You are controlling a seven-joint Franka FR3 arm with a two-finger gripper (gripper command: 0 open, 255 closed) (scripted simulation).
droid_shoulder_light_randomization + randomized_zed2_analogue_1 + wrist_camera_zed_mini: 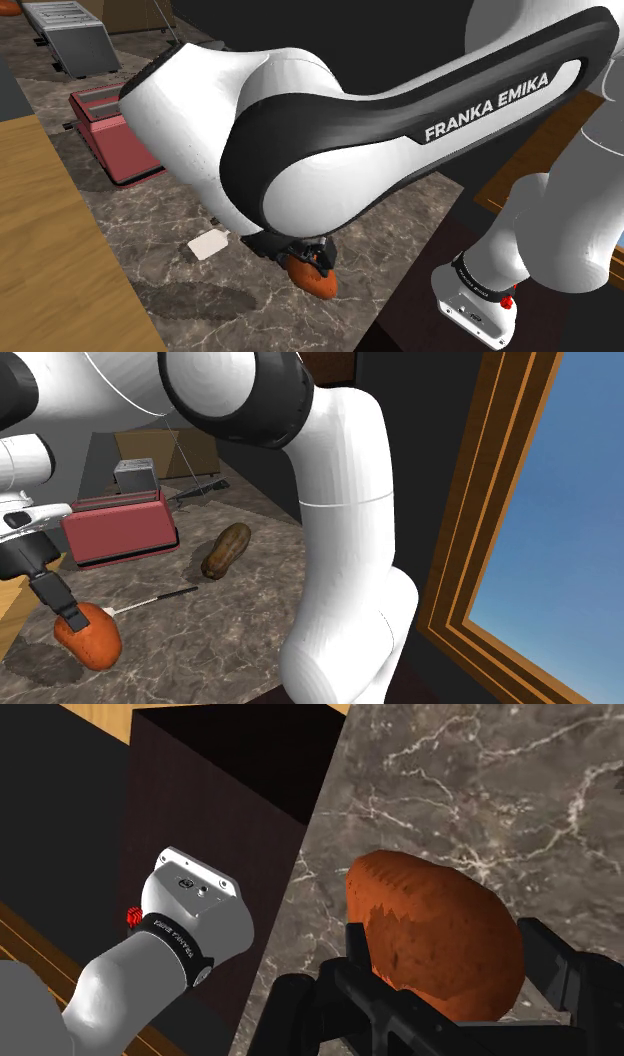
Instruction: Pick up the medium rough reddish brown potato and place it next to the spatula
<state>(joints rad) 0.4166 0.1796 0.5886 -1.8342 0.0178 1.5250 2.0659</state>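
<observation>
Shoulder view: the potato [314, 278] sits low over the marble surface [150, 240] beneath the arm, near the spatula [207, 244], so the target spot is probably close. Second exterior view: the fingers [60, 602] bear on the potato's upper end; I cannot tell whether it is lifted. Wrist view: the fingers pinch the potato from both sides, a hold that looks firm enough to carry it.
</observation>
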